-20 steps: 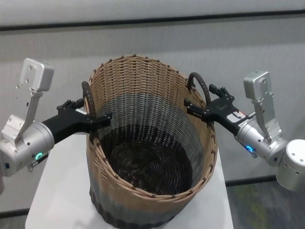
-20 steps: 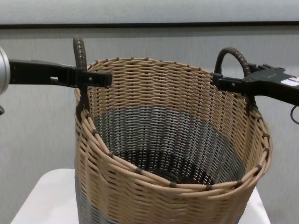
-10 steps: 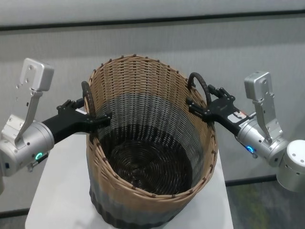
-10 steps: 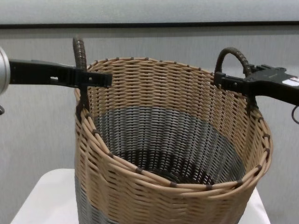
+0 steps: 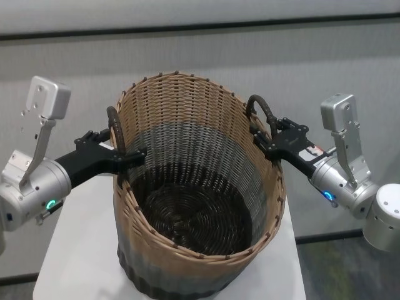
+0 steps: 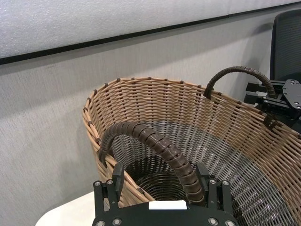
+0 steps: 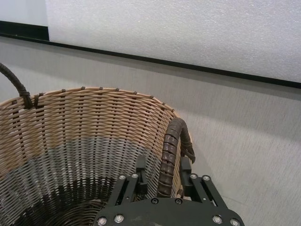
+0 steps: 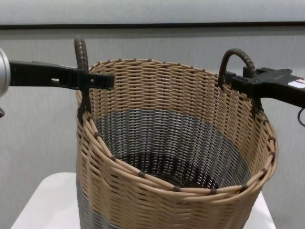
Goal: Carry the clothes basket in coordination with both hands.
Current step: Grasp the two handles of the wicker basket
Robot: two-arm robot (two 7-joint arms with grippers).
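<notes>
Grey textured wall panelling (image 5: 300, 56), crossed by a thin black horizontal strip (image 5: 262, 25) with a paler band above it, is seen behind the whole scene.

The left gripper (image 5: 134, 154) is open around the clothes basket's left loop handle (image 5: 115, 128); in the left wrist view the dark brown wrapped handle (image 6: 155, 146) is seen passing down between the two fingers (image 6: 115, 181), which stand on either side of it. The right gripper (image 5: 262, 142) is placed likewise at the right loop handle (image 5: 265, 115): in the right wrist view that handle (image 7: 171, 155) runs between the black fingers (image 7: 141, 169), which are drawn in close on both sides, though firm contact cannot be made out.

Both black forearms are held out roughly level from either side, a lit ring being visible on each silver wrist joint (image 5: 50, 204).

The clothes basket (image 5: 194, 200) is between the two arms, its rim tilted toward the camera, its dark brown base (image 5: 181, 284) positioned over a white table top (image 5: 75, 250); whether the base rests on that top cannot be told. Tan, grey and dark bands are seen inside the weave.

Beyond the table's right edge, a dark green-grey floor (image 5: 350, 269) is seen, and a black chair back (image 6: 287, 42) is visible in the left wrist view.
</notes>
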